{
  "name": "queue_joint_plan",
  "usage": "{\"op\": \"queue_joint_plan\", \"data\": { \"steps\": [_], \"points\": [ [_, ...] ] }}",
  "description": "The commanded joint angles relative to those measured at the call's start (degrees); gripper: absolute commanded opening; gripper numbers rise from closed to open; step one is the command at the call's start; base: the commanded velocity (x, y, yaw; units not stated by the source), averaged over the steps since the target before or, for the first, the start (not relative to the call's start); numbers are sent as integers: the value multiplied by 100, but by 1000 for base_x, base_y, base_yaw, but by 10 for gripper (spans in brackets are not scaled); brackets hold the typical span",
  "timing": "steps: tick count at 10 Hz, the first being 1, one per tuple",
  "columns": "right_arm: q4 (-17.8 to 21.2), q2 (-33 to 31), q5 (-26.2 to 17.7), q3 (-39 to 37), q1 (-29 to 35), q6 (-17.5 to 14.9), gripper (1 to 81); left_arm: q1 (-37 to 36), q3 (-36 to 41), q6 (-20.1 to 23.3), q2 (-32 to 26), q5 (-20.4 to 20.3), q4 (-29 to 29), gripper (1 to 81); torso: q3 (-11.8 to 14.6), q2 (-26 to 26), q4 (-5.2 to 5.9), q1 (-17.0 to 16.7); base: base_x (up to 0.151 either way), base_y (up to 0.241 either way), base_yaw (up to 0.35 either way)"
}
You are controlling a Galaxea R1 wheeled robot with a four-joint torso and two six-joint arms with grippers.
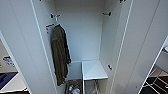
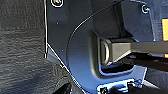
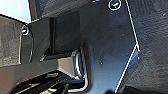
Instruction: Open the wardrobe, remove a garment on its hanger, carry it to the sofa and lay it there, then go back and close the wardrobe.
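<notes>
Whether the left pincer or the right pincer is wide or narrow I cannot tell: the wrist views give the robot's own dark plate against a dark textured surface.

Nearest in the head view stand the 2 doors, the left door (image 1: 22,50) and the right door (image 1: 140,50), both swung fully open. They look like stiff, light panels that should swing on a push near the free edge.

Low down between them is a bin of small items (image 1: 73,88), and beside it a white shelf (image 1: 93,70) on the right side of the wardrobe (image 1: 82,35).

Further in, at the left, hangs a dark olive-green jacket (image 1: 59,55), limp and upright, its hem reaching down to near the bin. This is a garment such as the task names; the rest of the white interior is bare back wall.

Any garment here would likely handle soft, light and floppy, so the firm place to take hold is the hanger at the neck, not the cloth.
</notes>
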Motion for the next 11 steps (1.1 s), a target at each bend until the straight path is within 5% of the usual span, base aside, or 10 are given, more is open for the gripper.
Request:
{"op": "queue_joint_plan", "data": {
  "steps": [1,4,7,11],
  "points": [
    [-70,-256,-275,348,228,-12,811,-269,1236,1314,-749,-111,-1493,811,0,0,0,0,0,0,0],
    [-52,-1258,-249,1632,368,5,811,-383,2194,1385,-1734,-761,-1458,811,0,0,0,0,0,0,0],
    [-35,-2682,-222,3302,615,23,811,-638,3240,1350,-2850,-814,-1475,811,0,0,0,0,0,0,0],
    [106,-4079,-29,3943,1106,234,811,-1130,3741,1191,-3984,-884,-1554,811,0,0,0,0,0,0,0]
  ]
}}
